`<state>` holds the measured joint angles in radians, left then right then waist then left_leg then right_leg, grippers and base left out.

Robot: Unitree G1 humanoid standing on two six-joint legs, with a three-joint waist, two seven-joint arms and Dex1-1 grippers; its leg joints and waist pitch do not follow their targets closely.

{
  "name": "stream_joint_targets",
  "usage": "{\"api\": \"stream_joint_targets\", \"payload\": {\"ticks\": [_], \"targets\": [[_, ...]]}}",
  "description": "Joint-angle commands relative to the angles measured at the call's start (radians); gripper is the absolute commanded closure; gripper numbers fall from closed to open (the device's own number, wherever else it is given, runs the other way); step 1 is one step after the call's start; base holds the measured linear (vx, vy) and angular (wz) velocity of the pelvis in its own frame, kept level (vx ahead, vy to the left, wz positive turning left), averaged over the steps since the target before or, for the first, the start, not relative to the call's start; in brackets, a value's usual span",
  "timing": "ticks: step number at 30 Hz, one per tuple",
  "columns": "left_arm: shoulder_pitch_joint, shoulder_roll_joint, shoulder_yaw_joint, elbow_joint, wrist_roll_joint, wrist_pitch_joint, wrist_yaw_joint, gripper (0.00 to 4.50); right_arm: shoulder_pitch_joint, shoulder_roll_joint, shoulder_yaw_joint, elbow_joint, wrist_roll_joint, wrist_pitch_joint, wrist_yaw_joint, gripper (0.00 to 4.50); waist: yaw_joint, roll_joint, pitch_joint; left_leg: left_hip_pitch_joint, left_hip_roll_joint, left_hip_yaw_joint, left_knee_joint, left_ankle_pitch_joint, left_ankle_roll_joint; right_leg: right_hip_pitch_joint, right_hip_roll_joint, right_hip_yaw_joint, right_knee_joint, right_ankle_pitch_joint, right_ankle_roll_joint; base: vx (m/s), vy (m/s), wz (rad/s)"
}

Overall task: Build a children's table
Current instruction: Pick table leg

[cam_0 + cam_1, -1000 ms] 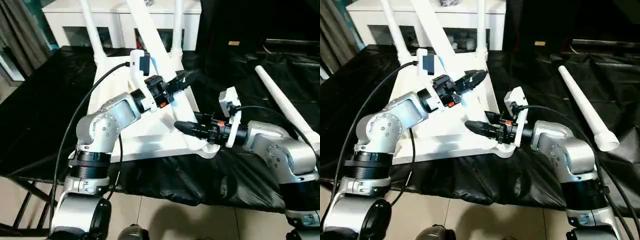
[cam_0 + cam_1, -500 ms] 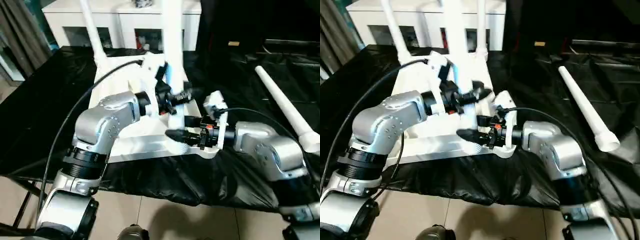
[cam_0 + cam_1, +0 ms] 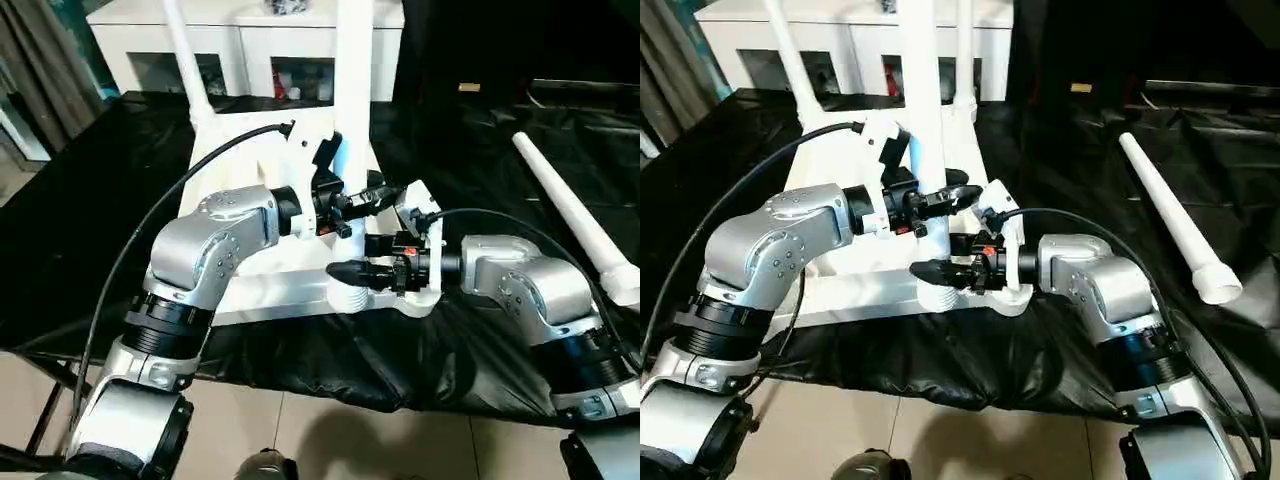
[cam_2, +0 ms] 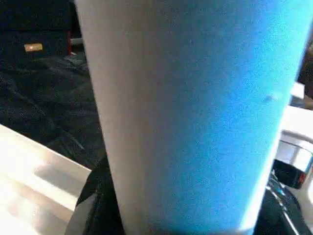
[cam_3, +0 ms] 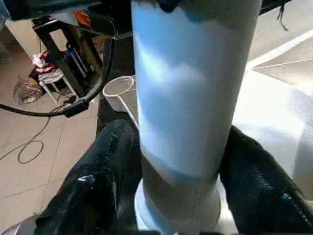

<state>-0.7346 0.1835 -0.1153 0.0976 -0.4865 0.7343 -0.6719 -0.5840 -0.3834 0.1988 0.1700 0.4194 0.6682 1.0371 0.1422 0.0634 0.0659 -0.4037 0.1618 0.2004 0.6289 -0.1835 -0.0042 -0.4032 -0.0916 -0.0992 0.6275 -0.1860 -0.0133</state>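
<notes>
I've got the third leg point(image 3: 352, 120) upright but not yet in the near-right socket of the upturned tabletop point(image 3: 250, 290), left gripper point(image 3: 372, 196) and right gripper point(image 3: 352, 268) jaws clamped on it. Fourth leg point(image 3: 570, 215) lies at 3 o'clock. Risk: off-axis push w/ both arms jams it.

Black-draped table point(image 3: 90, 230) bears white top point(image 3: 270, 285), loose leg point(image 3: 565, 215).

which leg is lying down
The loose leg on the black cloth at the robot's right; two others stand upright on the top, and the grippers hold the third.
</notes>
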Motion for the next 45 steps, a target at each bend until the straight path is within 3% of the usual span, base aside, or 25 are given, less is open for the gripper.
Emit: {"api": "stream_joint_targets", "payload": {"ticks": [1,8,13,14,15,18,19,21,22,27,31,38,45], "targets": [[-0.052,-0.022,0.023,-0.019,-0.057,0.01,-0.005,2.7,-0.017,0.016,0.02,0.011,0.003,0.002,0.016,2.04,-0.001,-0.027,-0.088,0.023,0.07,-0.038,-0.066,-0.096,0.035,0.05,-0.082,0.061,-0.073,-0.196,-0.194,0.0,0.0,0.0],[-0.064,-0.038,0.057,0.006,-0.069,0.021,0.01,2.71,-0.013,0.029,0.01,0.017,0.003,-0.01,0.01,2.55,-0.001,-0.025,-0.089,0.023,0.071,-0.041,-0.067,-0.097,0.036,0.051,-0.08,0.06,-0.072,-0.193,-0.19,0.0,0.0,0.0],[-0.063,-0.039,0.062,0.01,-0.056,0.024,0.011,2.71,-0.012,0.03,-0.003,0.018,0.004,-0.012,0.007,2.62,-0.001,-0.024,-0.088,0.024,0.071,-0.041,-0.067,-0.099,0.037,0.051,-0.079,0.06,-0.073,-0.188,-0.194,0.0,0.0,0.0],[-0.063,-0.038,0.062,0.009,-0.057,0.025,0.007,2.15,-0.011,0.03,-0.006,0.018,0.004,-0.012,0.006,2.62,-0.001,-0.024,-0.088,0.024,0.071,-0.041,-0.067,-0.103,0.036,0.051,-0.08,0.06,-0.073,-0.193,-0.194,0.0,0.0,0.0],[-0.062,-0.041,0.068,0.009,-0.063,0.028,0.007,2.01,-0.011,0.031,-0.009,0.017,0.004,-0.013,0.004,2.62,-0.001,-0.024,-0.089,0.024,0.071,-0.041,-0.067,-0.101,0.036,0.052,-0.08,0.06,-0.072,-0.192,-0.194,0.0,0.0,0.0],[-0.064,-0.055,0.096,0.024,-0.067,0.008,0.024,1.95,-0.008,0.033,-0.019,0.011,0.009,-0.012,0.0,2.63,-0.001,-0.025,-0.089,0.023,0.071,-0.04,-0.066,-0.103,0.035,0.052,-0.081,0.059,-0.073,-0.189,-0.203,0.0,0.0,0.0],[-0.064,-0.058,0.103,0.028,-0.06,-0.013,0.034,1.65,-0.006,0.033,-0.022,0.008,0.011,-0.012,-0.002,2.64,0.001,-0.025,-0.089,0.023,0.072,-0.041,-0.066,-0.098,0.039,0.052,-0.081,0.06,-0.072,-0.18,-0.201,0.0,0.0,0.0],[-0.062,-0.062,0.11,0.03,-0.055,-0.029,0.042,1.58,-0.005,0.033,-0.024,0.005,0.013,-0.011,-0.003,2.64,0.0,-0.026,-0.09,0.023,0.072,-0.041,-0.066,-0.094,0.041,0.053,-0.08,0.06,-0.071,-0.174,-0.198,0.0,0.0,0.0],[-0.057,-0.085,0.159,0.036,-0.073,-0.063,0.074,1.57,-0.001,0.038,-0.036,-0.006,0.021,-0.007,-0.01,2.64,-0.001,-0.024,-0.089,0.022,0.072,-0.041,-0.065,-0.095,0.043,0.053,-0.08,0.06,-0.072,-0.169,-0.199,0.0,0.0,0.0],[-0.012,-0.117,0.23,-0.006,-0.141,-0.052,0.09,1.57,0.006,0.042,-0.051,-0.023,0.033,0.0,-0.017,2.64,0.001,-0.024,-0.09,0.021,0.073,-0.042,-0.065,-0.1,0.042,0.055,-0.083,0.058,-0.071,-0.177,-0.206,0.0,0.0,0.0],[0.015,-0.106,0.212,-0.01,-0.118,-0.056,0.093,1.57,0.008,0.04,-0.054,-0.027,0.035,0.0,-0.015,2.64,0.0,-0.023,-0.088,0.023,0.072,-0.042,-0.067,-0.112,0.044,0.052,-0.08,0.059,-0.075,-0.202,-0.191,0.0,0.0,0.0],[0.032,-0.09,0.176,-0.011,-0.072,-0.074,0.103,2.31,0.004,0.038,-0.056,-0.029,0.037,0.002,-0.02,2.64,-0.001,-0.024,-0.087,0.024,0.073,-0.042,-0.07,-0.122,0.026,0.05,-0.08,0.061,-0.076,-0.216,-0.174,0.0,0.0,0.0],[0.038,-0.093,0.152,-0.019,-0.045,-0.098,0.121,2.67,0.003,0.035,-0.056,-0.038,0.032,0.0,-0.025,2.64,-0.001,-0.025,-0.088,0.024,0.073,-0.042,-0.068,-0.112,0.031,0.051,-0.081,0.061,-0.076,-0.207,-0.178,0.0,0.0,0.0]]}}
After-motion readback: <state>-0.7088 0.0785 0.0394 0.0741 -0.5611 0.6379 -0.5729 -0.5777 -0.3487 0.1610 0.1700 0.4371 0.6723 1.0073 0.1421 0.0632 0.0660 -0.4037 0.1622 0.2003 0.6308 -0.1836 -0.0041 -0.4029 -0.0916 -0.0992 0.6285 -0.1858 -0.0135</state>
